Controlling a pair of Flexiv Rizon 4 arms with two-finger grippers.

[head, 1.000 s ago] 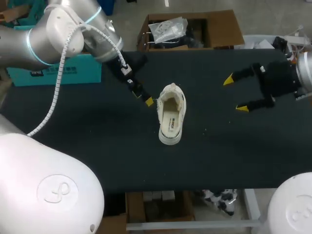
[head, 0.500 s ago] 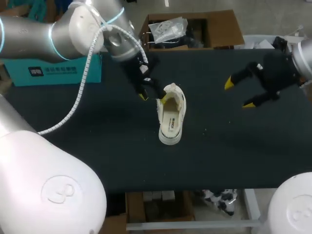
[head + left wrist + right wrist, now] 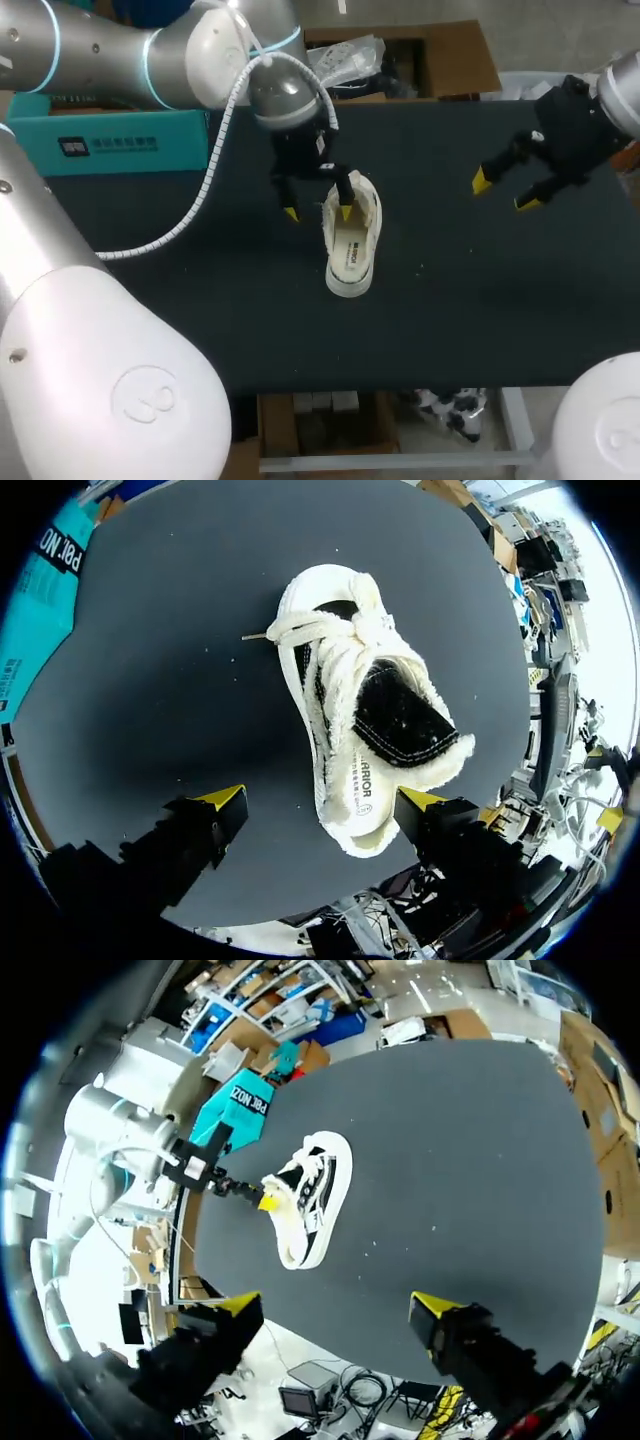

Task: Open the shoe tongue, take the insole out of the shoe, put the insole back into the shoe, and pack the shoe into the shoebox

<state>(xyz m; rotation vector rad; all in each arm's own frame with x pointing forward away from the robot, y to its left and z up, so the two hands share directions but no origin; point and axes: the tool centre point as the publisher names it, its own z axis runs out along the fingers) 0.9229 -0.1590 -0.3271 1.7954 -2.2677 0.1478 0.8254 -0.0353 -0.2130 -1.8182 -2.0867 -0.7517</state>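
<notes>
Head view: a cream-white low canvas shoe lies upright on the black counter, toe away from the camera, its printed insole showing in the opening. The left gripper hangs with fingers spread, one tip over the shoe's near wall and the other over bare counter beside it. The right gripper, also spread and empty, is well apart. A teal box, probably the shoebox, sits at the counter's left edge. Left wrist view: the shoe lies ahead of the left gripper with thick knotted laces bunched over the tongue. A fingertip lowered here would likely snag the laces or pinch the side wall instead of the tongue. Right wrist view: the shoe stands unbraced, far ahead of the open right gripper. With nothing holding it, a pull on the tongue could drag or tip the light shoe.
</notes>
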